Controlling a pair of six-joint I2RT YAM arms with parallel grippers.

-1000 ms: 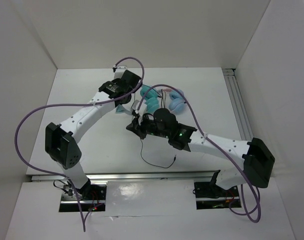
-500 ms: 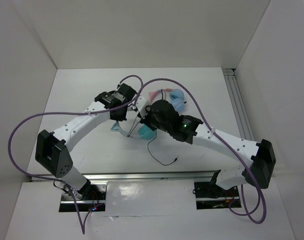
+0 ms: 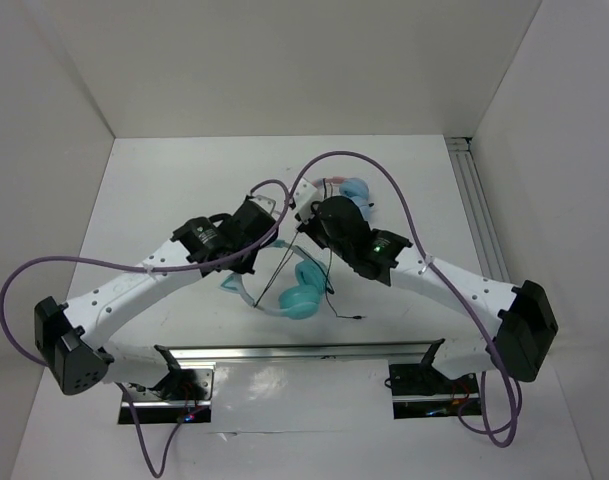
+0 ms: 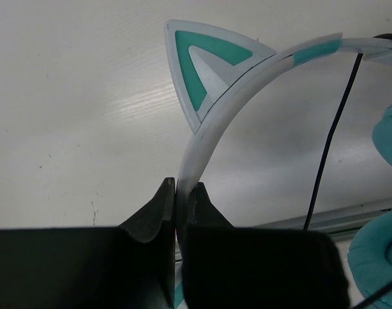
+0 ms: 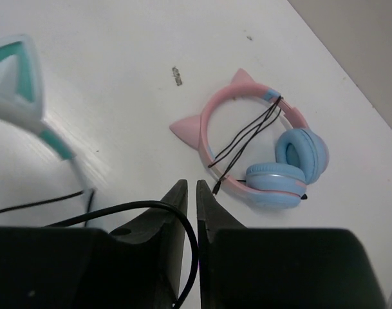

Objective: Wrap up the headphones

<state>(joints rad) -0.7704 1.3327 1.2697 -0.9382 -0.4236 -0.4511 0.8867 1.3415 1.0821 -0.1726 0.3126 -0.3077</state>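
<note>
Just hauled the headphones [image 3: 302, 294] from mid-table toward the near edge. Pinches the headband [image 4: 212, 129] tight in the left gripper [image 4: 181, 193]; nips the cable [image 5: 138, 206] in the right gripper [image 5: 190, 193], fingers almost together. Leaves the pink pair [image 5: 273, 181] by the far edge. Likely frees room for winding cable round the band.

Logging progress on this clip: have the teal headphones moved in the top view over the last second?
Yes. The teal headphones, held by the left gripper, have come nearer the front rail, away from the pink headphones.
</note>
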